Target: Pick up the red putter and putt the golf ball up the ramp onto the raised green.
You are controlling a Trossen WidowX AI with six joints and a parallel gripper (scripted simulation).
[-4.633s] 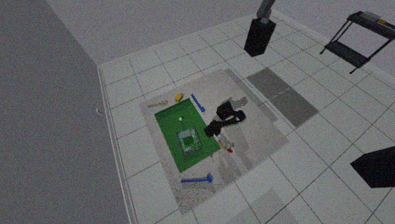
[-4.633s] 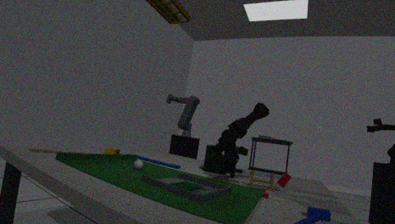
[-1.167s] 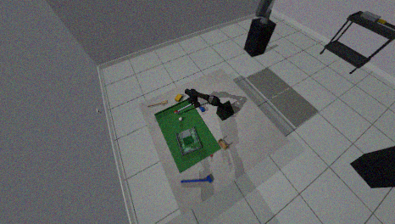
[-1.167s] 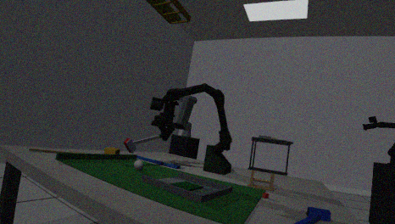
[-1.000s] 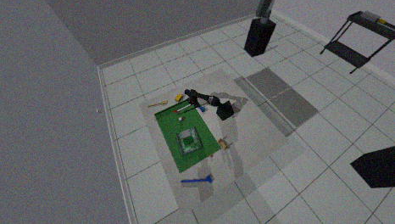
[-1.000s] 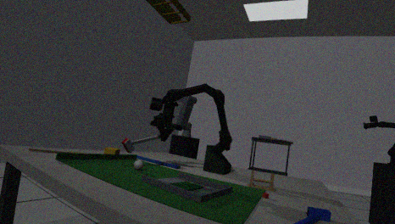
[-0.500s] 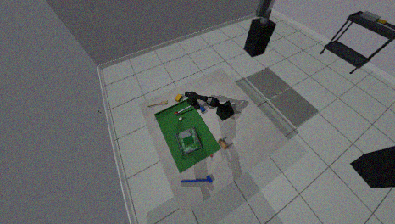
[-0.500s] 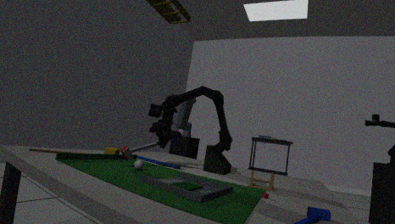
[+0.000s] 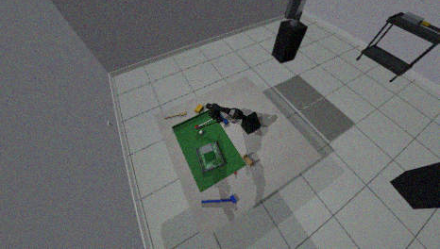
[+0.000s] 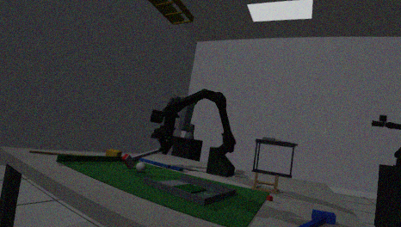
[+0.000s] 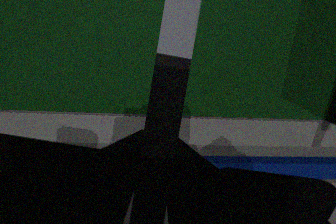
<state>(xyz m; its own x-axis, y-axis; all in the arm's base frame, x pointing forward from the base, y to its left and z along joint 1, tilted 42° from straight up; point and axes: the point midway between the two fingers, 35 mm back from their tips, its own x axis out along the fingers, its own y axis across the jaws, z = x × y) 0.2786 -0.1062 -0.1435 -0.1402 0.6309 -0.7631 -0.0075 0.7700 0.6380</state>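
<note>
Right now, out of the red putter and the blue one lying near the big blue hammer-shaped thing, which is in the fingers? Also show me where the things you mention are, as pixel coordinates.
The red putter point(image 9: 206, 124) point(image 10: 144, 155): its dark grip is clamped in the fingers, and its red head is beside the white ball point(image 9: 201, 132) point(image 10: 140, 167).

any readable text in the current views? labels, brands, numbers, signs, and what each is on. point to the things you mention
None readable in any view.
Black robot arm point(image 9: 234, 112) point(image 10: 225, 118): no marking legible; too dark and grainy.
Yellow block point(image 9: 199, 108) point(image 10: 114, 152): too small to tell.
Blue hammer-shaped object point(image 9: 218, 201) point(image 10: 323, 217): no lettering legible.
</note>
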